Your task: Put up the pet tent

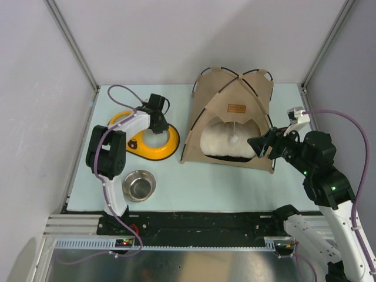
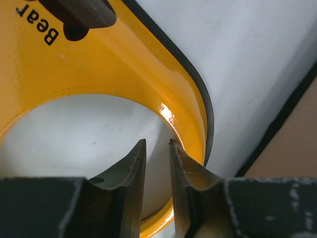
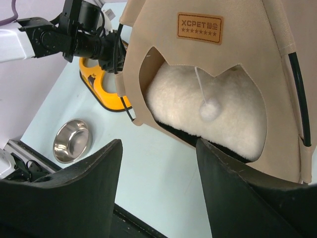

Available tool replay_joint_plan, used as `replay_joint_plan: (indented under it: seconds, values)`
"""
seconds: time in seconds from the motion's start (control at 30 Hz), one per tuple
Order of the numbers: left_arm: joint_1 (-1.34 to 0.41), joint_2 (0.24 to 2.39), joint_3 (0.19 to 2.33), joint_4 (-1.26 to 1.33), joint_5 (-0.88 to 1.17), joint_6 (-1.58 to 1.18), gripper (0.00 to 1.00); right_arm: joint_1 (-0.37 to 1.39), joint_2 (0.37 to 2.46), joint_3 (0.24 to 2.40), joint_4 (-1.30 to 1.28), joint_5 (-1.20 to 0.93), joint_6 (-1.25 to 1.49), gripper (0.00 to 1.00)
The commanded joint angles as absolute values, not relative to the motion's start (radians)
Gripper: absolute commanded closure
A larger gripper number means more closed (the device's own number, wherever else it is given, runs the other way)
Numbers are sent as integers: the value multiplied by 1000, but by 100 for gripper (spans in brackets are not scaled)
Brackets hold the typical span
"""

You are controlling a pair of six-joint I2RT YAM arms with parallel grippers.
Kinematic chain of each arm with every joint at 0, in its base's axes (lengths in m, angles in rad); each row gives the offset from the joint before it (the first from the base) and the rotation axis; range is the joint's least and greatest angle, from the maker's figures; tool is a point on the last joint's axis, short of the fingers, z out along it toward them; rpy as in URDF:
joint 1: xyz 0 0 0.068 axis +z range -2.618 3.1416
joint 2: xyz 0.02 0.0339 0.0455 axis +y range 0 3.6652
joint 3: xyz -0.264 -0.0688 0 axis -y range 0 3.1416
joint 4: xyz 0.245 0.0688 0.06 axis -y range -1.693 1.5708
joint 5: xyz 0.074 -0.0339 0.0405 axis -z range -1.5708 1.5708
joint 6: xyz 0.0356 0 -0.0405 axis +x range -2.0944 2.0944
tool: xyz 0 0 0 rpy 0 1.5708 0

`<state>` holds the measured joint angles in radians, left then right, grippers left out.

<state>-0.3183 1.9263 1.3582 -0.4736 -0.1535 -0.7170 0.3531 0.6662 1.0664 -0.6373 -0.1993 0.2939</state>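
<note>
The tan pet tent (image 1: pixel 229 97) stands upright at the middle right of the table, with black poles crossed on top and a brown label (image 1: pixel 236 108). A white pom-pom (image 1: pixel 234 139) hangs in its opening, in front of the cream pillow (image 1: pixel 220 144) that lies inside. My right gripper (image 1: pixel 261 147) is partly open and empty, just off the tent's front right corner. In the right wrist view the tent (image 3: pixel 247 44) and pom-pom (image 3: pixel 209 110) lie beyond the gripper (image 3: pixel 158 144). My left gripper (image 1: pixel 157 122) hovers over the yellow holder, away from the tent. Its jaws (image 2: pixel 157 144) stand a narrow gap apart with nothing between them.
The yellow double-bowl holder (image 1: pixel 170 148) lies left of the tent, and its right hole rim (image 2: pixel 99 64) is under my left fingers. A steel bowl (image 1: pixel 139 185) sits near the front left. A metal frame borders the table.
</note>
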Motion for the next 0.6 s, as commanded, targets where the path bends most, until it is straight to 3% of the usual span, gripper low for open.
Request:
replay_joint_plan:
  seconds: [0.0, 0.1, 0.23, 0.4, 0.57]
  values:
    - [-324, 1951, 1471, -413, -107, -682, 69, 347, 667, 1065, -604, -206, 275, 36]
    - [-322, 1922, 1475, -411, -124, -652, 68, 345, 654, 1066, -601, -225, 279, 41]
    - [-322, 1762, 1373, -412, -165, -628, 62, 345, 641, 1066, -614, -230, 294, 38]
    - [-320, 1481, 1139, -459, -228, -630, 39, 358, 652, 1064, -628, -282, 301, 33]
    - [-314, 1172, 933, -563, -288, -633, 28, 526, 676, 1029, -578, -196, 333, 30]
